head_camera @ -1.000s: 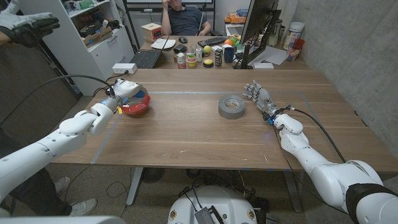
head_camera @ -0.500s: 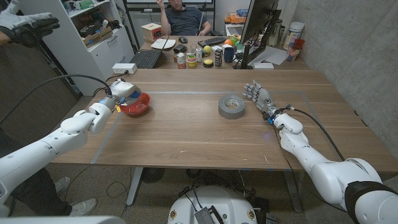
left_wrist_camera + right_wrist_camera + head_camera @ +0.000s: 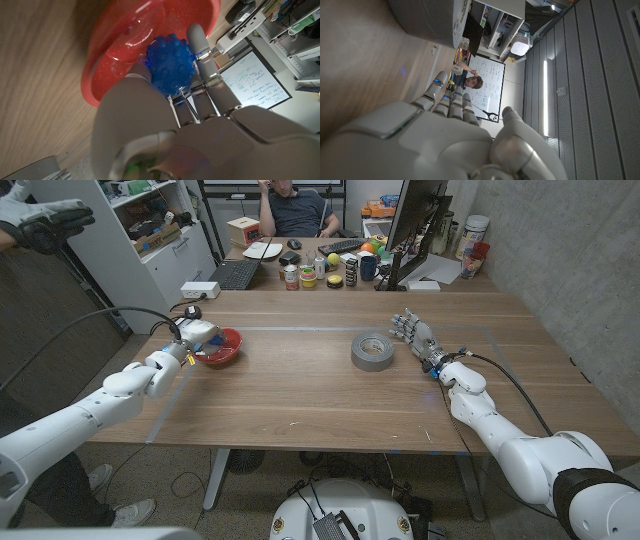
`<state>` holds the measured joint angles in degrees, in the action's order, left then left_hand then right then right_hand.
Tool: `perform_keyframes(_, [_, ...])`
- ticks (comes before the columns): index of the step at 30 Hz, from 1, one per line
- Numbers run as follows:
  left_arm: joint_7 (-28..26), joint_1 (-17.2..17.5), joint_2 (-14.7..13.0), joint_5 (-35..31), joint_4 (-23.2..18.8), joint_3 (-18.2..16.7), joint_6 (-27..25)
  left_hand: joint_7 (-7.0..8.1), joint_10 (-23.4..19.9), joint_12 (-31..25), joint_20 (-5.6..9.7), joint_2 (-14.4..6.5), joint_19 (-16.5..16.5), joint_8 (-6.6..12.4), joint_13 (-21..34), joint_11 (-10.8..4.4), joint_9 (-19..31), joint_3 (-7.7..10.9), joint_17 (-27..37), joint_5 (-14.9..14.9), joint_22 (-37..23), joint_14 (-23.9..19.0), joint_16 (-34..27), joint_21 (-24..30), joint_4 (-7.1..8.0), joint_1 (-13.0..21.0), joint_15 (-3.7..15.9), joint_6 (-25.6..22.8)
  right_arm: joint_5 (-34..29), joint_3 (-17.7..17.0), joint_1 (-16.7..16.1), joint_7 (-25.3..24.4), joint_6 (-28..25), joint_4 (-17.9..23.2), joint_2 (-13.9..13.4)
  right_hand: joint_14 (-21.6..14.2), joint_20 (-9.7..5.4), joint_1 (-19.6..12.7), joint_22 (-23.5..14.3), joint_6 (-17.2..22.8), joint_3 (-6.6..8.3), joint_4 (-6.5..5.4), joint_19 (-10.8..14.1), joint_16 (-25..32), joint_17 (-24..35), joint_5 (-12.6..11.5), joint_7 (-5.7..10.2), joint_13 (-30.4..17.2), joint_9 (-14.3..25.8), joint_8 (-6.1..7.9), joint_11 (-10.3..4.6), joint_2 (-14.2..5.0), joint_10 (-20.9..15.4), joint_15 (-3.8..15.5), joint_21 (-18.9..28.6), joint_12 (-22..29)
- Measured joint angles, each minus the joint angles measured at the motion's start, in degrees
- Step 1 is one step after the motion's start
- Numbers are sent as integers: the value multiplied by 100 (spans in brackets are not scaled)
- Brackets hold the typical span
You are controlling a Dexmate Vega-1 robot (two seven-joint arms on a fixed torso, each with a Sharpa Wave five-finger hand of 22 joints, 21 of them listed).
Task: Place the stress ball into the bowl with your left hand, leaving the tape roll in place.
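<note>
Left hand (image 3: 197, 333) at table's 10 o'clock, gripping blue stress ball (image 3: 170, 62) over red bowl (image 3: 226, 346), ball not released. Grey tape roll (image 3: 373, 351) sits at centre-right. Right hand (image 3: 417, 335) at roll's 3 o'clock, fingers apart, empty.

A person (image 3: 295, 205) sits behind the wooden table (image 3: 300, 395) at a desk with a keyboard (image 3: 236, 274), a computer screen (image 3: 415, 225), some cans (image 3: 300, 277) and a cardboard box (image 3: 243, 231), and a white shelf (image 3: 160, 240) stands nearby.
</note>
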<state>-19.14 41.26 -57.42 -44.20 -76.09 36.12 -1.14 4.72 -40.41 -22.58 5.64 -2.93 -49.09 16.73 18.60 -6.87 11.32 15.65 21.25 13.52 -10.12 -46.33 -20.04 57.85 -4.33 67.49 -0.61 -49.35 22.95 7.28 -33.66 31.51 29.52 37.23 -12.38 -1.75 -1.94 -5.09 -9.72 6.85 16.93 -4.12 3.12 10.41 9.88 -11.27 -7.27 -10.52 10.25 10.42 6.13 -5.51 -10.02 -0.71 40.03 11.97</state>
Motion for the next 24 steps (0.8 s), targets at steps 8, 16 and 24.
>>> perform_keyframes(8, [175, -160, 28, 65, 183, 211, 222, 31, -69, -38, 0, -3, 0, -16, -4, -12, 0, 56, 0, -1, 0, -11, 36, 0, -9, 3, -10, -30, -12, 6, 43, 15, 8, -65, 16, 0, -1, 0, 0, 0, 0, 0, 1, 0, 0, 0, 0, 0, 0, 0, 0, 0, 0, 0, -23, 0])
perform_keyframes(16, [401, -261, 10, 100, 209, 319, 299, 156, 175, 137, -85, -33, 86, -303, -66, 12, 37, 81, -110, -11, 19, 90, 299, -101, -32, 32, 92, 352, -13, 2, 33, 19, 17, -53, 18, 0, -33, 0, 0, 0, 0, 0, 33, 0, 0, 0, 0, 0, 0, 0, 0, 0, 0, 0, -22, 0])
perform_keyframes(24, [761, -302, -54, 126, 114, 372, 355, 408, 1177, 888, -117, 395, 647, -593, -245, 202, 82, -177, -266, 31, 80, 943, 823, -792, 245, -502, 444, 1631, -8, -8, -7, 17, 17, 1, 10, 0, -32, 0, 0, 0, 0, 0, 32, 0, 0, 0, 0, 0, 0, 0, 0, 0, 0, 0, -22, 0])
